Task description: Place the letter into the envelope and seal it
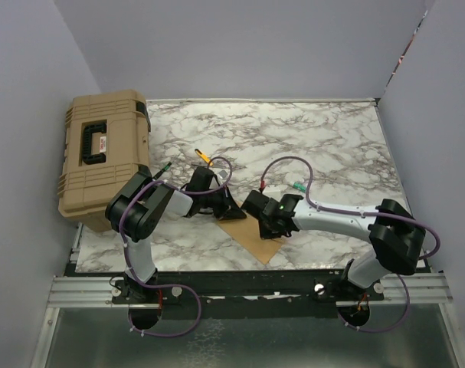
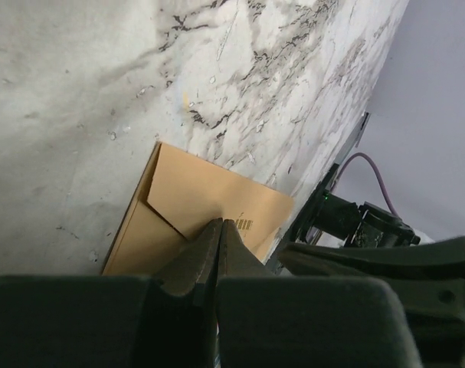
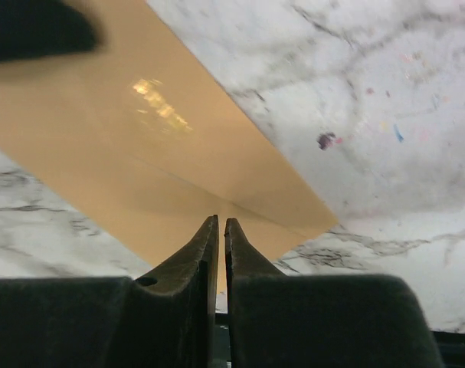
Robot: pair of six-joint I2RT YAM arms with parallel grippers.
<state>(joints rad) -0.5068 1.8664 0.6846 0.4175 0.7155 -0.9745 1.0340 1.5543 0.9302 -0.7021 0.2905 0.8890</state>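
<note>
The tan envelope (image 1: 253,236) lies flat on the marble table near its front edge, between my two grippers. In the left wrist view its pointed flap (image 2: 205,195) is folded down over the body. My left gripper (image 2: 221,223) is shut, its tips pressed on the flap, and it reaches in from the left (image 1: 230,208). My right gripper (image 3: 221,221) hangs low over the envelope's (image 3: 140,146) other end, jaws nearly together with only a thin slit and nothing between them; from above it (image 1: 263,224) sits at the right edge. The letter is hidden.
A tan hard case (image 1: 106,157) with a black handle sits at the table's back left. The metal rail (image 1: 255,287) runs just past the front edge, close to the envelope. White walls enclose the left, back and right sides.
</note>
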